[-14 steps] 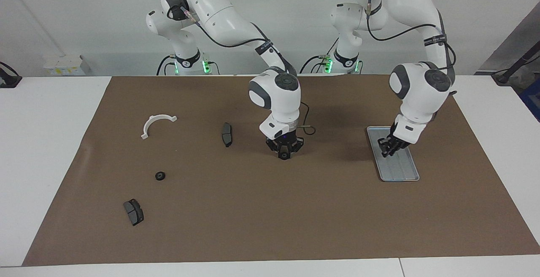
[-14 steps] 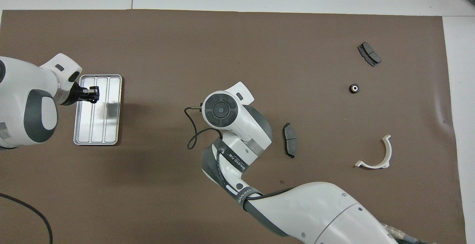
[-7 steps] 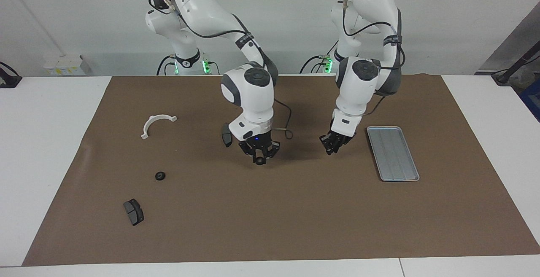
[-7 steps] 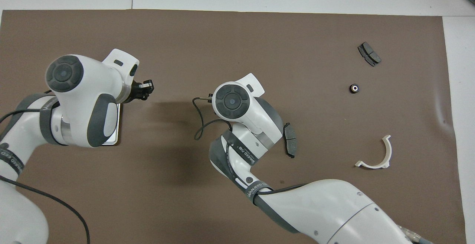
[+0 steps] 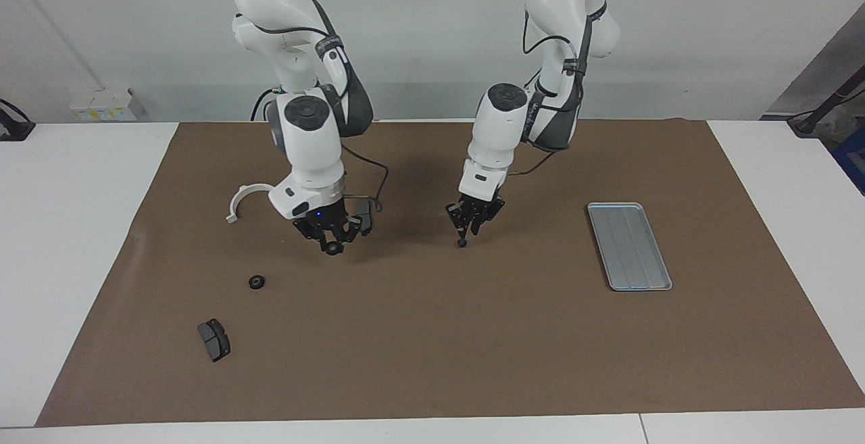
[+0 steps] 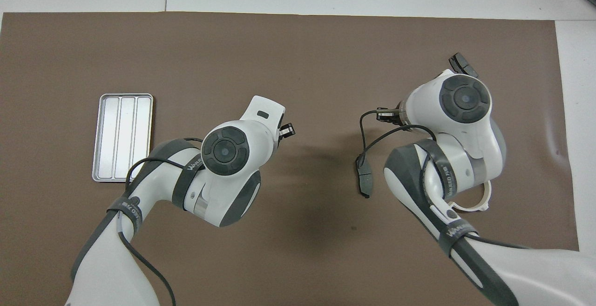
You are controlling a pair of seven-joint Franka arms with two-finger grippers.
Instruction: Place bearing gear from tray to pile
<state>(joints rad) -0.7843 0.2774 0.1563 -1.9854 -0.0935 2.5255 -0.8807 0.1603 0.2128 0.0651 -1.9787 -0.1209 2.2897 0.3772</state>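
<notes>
The silver-grey tray point(image 5: 629, 246) point(image 6: 122, 137) lies bare at the left arm's end of the mat. The pile is one black ring-like gear point(image 5: 256, 282) on the mat toward the right arm's end; my right arm hides it in the overhead view. Above the mat beside that gear hangs my right gripper point(image 5: 332, 244), shut on a black bearing gear point(image 5: 333, 250). My left gripper point(image 5: 465, 233) point(image 6: 287, 131) points down over the middle of the mat. A small black piece point(image 5: 462, 243) sits right at its tip, and I cannot tell whether it is held.
A dark brake pad point(image 5: 365, 216) point(image 6: 364, 182) lies beside the right gripper, nearer to the robots. Another brake pad point(image 5: 214, 339) point(image 6: 462, 64) lies farther out than the lone gear. A white curved bracket point(image 5: 246, 195) point(image 6: 482, 203) rests nearer to the robots.
The left gripper left the tray and crossed to the mat's middle. The right gripper carried its gear from the middle toward the lone gear. Both upper arms have swung toward the right arm's end of the mat.
</notes>
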